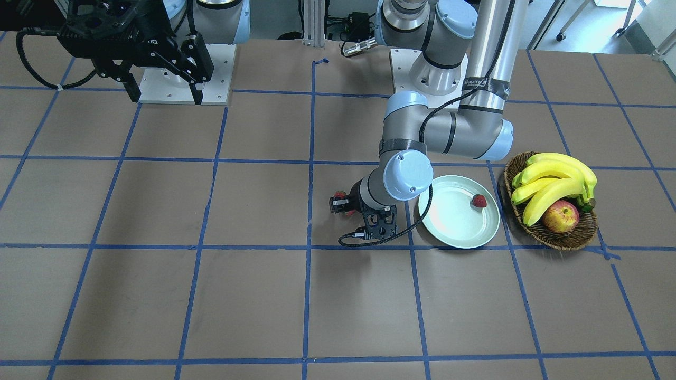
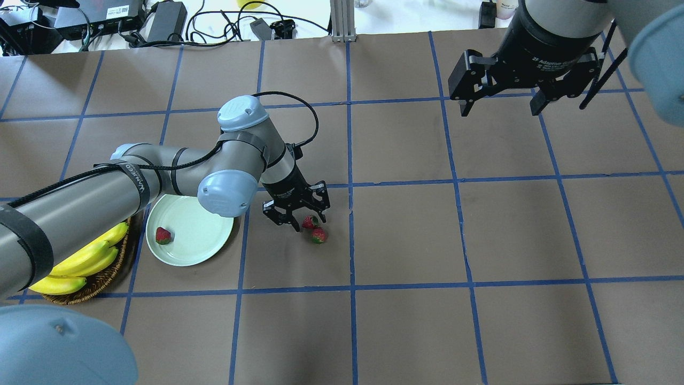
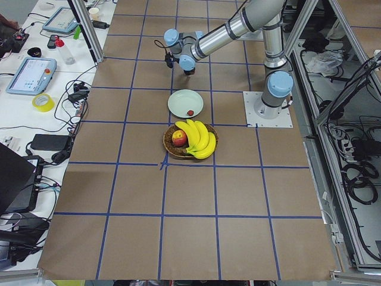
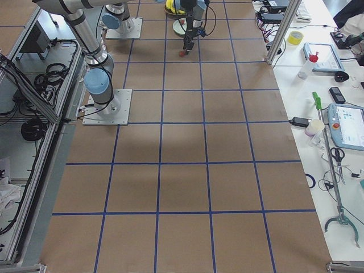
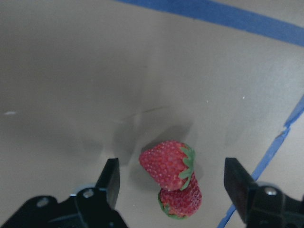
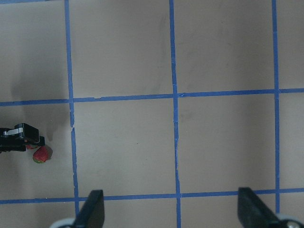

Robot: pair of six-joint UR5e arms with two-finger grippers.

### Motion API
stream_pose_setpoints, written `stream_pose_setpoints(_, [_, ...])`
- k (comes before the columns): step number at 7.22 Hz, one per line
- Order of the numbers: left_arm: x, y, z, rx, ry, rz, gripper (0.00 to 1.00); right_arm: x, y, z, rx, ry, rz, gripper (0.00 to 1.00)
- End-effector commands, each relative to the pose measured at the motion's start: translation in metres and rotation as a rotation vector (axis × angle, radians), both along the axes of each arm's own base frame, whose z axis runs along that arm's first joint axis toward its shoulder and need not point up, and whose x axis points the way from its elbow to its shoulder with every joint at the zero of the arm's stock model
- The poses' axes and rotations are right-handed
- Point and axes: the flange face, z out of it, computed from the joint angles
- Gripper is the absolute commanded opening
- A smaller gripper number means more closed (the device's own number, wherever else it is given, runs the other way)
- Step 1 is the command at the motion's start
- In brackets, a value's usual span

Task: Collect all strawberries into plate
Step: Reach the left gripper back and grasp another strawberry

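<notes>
We see one strawberry (image 2: 163,235) lying in the plate (image 2: 195,256), toward its basket side. The other two strawberries (image 5: 167,165) (image 5: 180,199) rest on the table (image 2: 427,240) near the plate, on the side away from the basket (image 1: 560,240), and they touch each other. Our left pincer (image 2: 310,224) hangs low over them with its fingers spread. In the wrist view one berry sits between the fingers (image 5: 111,178) and neither finger touches it, while the second berry lies just beside it. Our right pincer (image 2: 499,109) is well apart from the plate, above the table, its fingers also spread and holding nothing. The basket, just beside the plate, holds bananas (image 1: 554,179) and an apple (image 1: 561,216)
</notes>
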Motion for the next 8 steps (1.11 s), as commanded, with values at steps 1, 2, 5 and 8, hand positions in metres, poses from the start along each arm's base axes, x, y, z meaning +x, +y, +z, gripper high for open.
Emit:
stream_pose_setpoints(1, [0.0, -0.001, 0.0, -0.001, 0.003, 0.002, 0.0, 0.0, 0.0, 0.0, 0.0, 0.0, 0.0, 1.0])
stream_pose_setpoints(2, [0.0, -0.003, 0.003, -0.008, 0.002, 0.003, 0.0, 0.001, 0.0, 0.0, 0.0, 0.0, 0.002, 1.0])
stream_pose_setpoints(5, [0.003, -0.038, 0.061, -0.113, -0.016, -0.004, 0.0, 0.001, 0.0, 0.0, 0.0, 0.001, 0.001, 1.0])
stream_pose_setpoints(8, [0.115, -0.077, 0.1, -0.131, -0.104, -0.081, 0.0, 0.001, 0.0, 0.0, 0.001, 0.001, 0.001, 1.0])
